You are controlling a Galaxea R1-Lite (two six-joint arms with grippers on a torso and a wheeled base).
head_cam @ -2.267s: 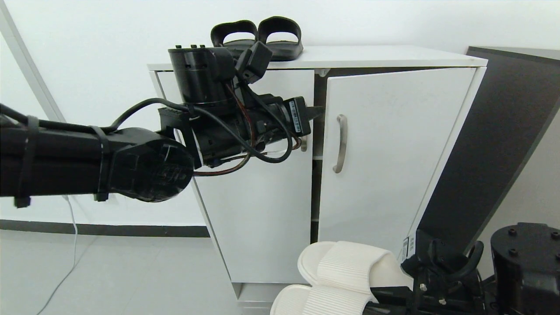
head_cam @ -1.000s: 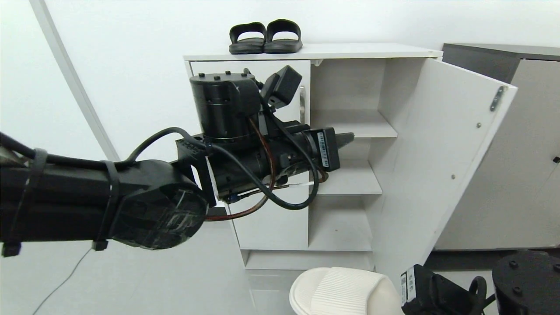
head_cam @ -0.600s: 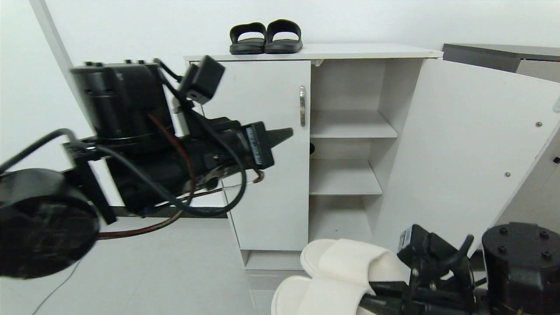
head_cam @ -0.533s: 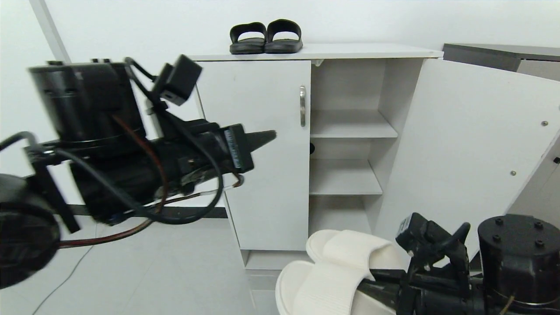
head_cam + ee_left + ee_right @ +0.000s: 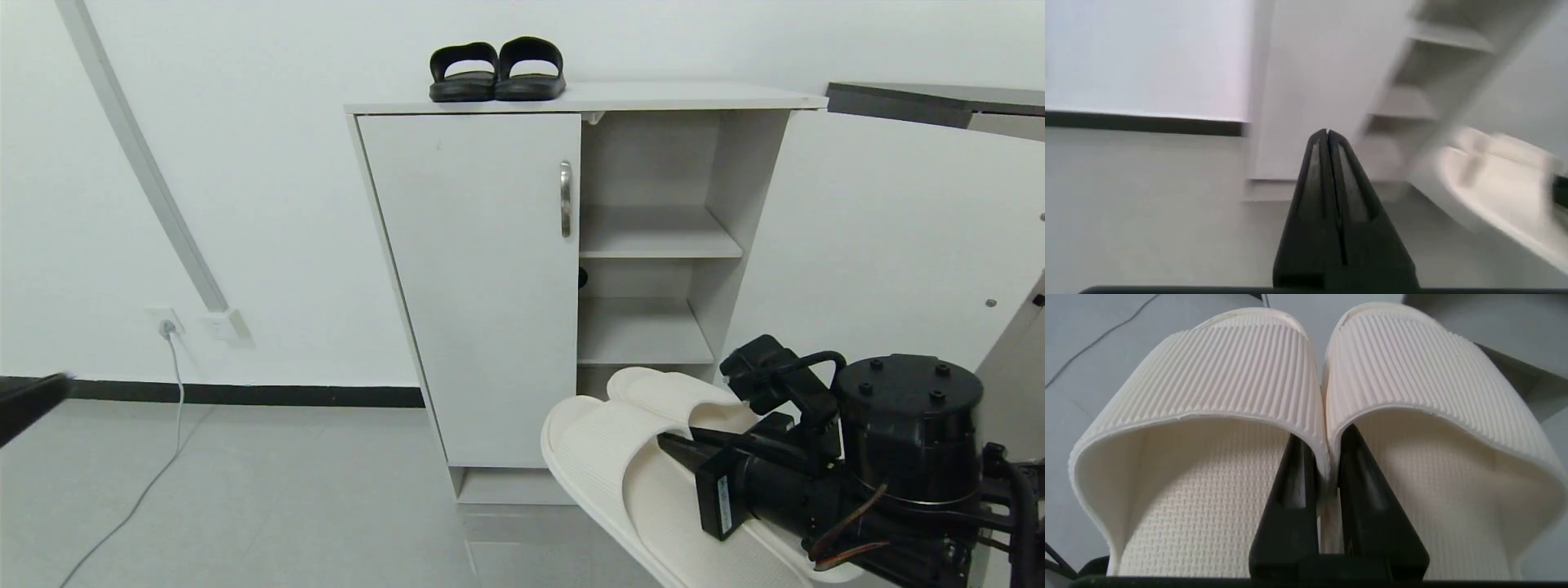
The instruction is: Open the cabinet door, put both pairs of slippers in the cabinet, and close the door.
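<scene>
1. On top of the cabinet (image 5: 469, 286), near its left end, the black slippers (image 5: 496, 72) stand side by side.
2. The left door (image 5: 482, 327), with its metal handle (image 5: 565, 200), is closed and hides that half of the cabinet. The right door (image 5: 882, 237) is swung wide open and is cut off by the edge of the head view. Two shelves (image 5: 653, 241) show in the open half.
3. The white slippers (image 5: 1315, 400) hang low in front of the open half. The right gripper (image 5: 1327, 461) is clamped on their touching inner edges, with one finger inside each slipper.
4. The white slippers cover the cabinet's lowest compartment. The near one's heel is cut off by the bottom edge of the head view, and the other's shows below the right gripper.
5. The left gripper (image 5: 1328, 143) has its fingers pressed together with nothing between them. Beyond it, the cabinet and one white slipper show only as blurred smears.
6. A white sticker (image 5: 722, 500) sits on the right gripper's body. Its print is too small to read.
</scene>
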